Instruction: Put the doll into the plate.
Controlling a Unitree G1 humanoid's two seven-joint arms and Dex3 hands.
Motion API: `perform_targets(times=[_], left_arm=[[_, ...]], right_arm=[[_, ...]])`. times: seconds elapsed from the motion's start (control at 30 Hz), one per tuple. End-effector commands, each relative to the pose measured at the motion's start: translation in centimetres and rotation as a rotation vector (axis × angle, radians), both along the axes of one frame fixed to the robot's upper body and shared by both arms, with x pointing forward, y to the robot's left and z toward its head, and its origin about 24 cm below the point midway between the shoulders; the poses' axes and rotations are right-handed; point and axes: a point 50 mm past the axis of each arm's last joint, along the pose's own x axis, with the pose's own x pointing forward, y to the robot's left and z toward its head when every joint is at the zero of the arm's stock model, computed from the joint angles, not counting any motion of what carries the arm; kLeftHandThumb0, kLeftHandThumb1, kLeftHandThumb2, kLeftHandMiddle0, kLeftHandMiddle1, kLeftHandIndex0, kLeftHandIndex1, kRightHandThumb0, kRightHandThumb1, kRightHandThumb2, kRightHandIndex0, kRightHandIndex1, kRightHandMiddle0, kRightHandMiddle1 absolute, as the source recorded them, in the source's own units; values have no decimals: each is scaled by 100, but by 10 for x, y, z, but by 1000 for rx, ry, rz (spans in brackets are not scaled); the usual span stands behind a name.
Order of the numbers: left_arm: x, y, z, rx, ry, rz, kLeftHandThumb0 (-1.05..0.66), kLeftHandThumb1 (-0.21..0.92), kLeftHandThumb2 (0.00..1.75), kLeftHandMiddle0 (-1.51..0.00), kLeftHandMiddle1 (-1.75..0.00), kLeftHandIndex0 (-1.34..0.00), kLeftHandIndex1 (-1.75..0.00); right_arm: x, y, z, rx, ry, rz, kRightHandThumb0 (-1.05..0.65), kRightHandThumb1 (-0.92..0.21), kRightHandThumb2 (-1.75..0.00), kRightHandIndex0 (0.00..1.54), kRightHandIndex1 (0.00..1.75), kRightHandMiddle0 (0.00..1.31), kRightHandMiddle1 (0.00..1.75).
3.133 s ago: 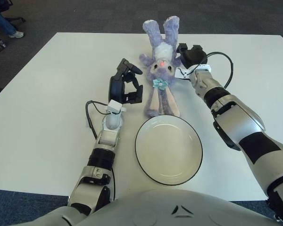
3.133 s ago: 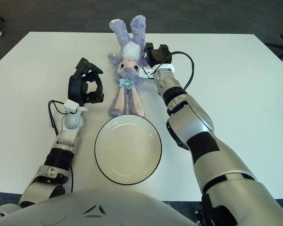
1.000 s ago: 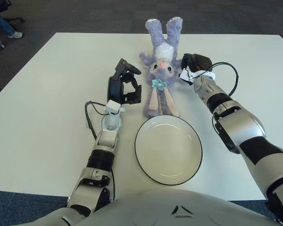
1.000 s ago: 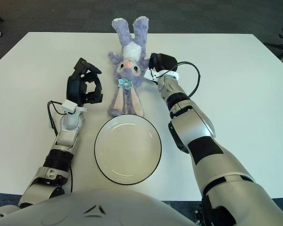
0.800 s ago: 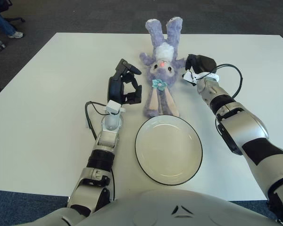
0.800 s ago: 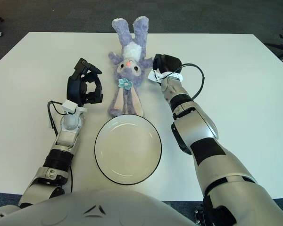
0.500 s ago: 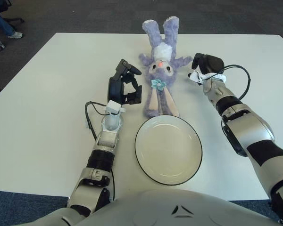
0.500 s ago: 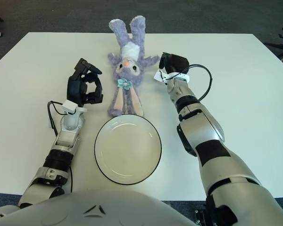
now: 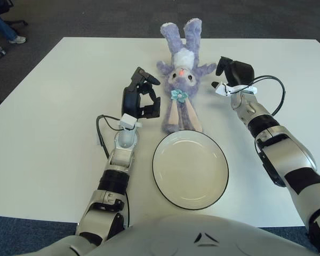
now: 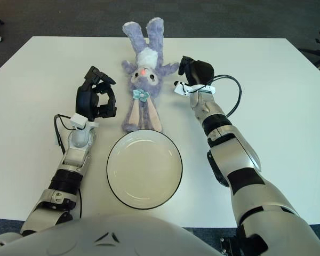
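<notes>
The purple plush rabbit (image 9: 180, 80) lies on the white table (image 9: 53, 106) just beyond the empty plate (image 9: 190, 169), ears touching its rim. The right hand (image 9: 233, 71) hovers just right of it, fingers curled, holding nothing. The left hand (image 9: 140, 97) sits to its left, fingers curled and empty

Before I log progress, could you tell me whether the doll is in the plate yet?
Not yet. The doll lies on the table behind the plate, which holds nothing; only its ear tips reach the rim.
</notes>
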Motion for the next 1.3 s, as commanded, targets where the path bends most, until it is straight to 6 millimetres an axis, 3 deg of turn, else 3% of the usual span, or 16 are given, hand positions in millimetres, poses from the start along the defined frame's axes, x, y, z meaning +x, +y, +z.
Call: perform_targets(times=[0.0, 0.5, 0.77, 0.87, 0.93, 1.07, 1.27], left_arm=[[-20, 9, -49, 18, 204, 22, -42, 51, 108, -104, -175, -46, -175], [-19, 10, -49, 35, 208, 19, -42, 51, 107, -104, -175, -46, -175], [-18, 10, -49, 37, 211, 17, -42, 51, 108, -104, -175, -46, -175], [-18, 10, -49, 36, 213, 16, -42, 51, 108, -104, -175, -46, -175], [-18, 10, -49, 35, 214, 16, -42, 51, 108, -104, -175, -46, -175], [-18, 10, -49, 36, 215, 19, -42, 51, 108, -104, -175, -46, -175], [-18, 9, -49, 41, 208, 22, -42, 51, 108, -104, -175, -46, -175]], right_arm=[[-7, 4, 7, 28, -25, 46, 0, -22, -129, 79, 148, 59, 158], [-23, 20, 10, 92, 9, 156, 0, -23, -124, 84, 143, 59, 151], [-32, 34, 17, 74, 13, 170, 0, -59, -75, 63, 137, 48, 144], [-34, 37, 18, 59, 23, 174, -31, -35, -94, 41, 124, 27, 132], [-35, 39, 19, 40, 34, 182, -39, -28, -101, 31, 115, 16, 128], [-36, 42, 19, 1, 56, 198, -46, -21, -106, 19, 98, 4, 116], [-34, 48, 18, -57, 93, 217, -43, -16, -106, 9, 82, 0, 88]])
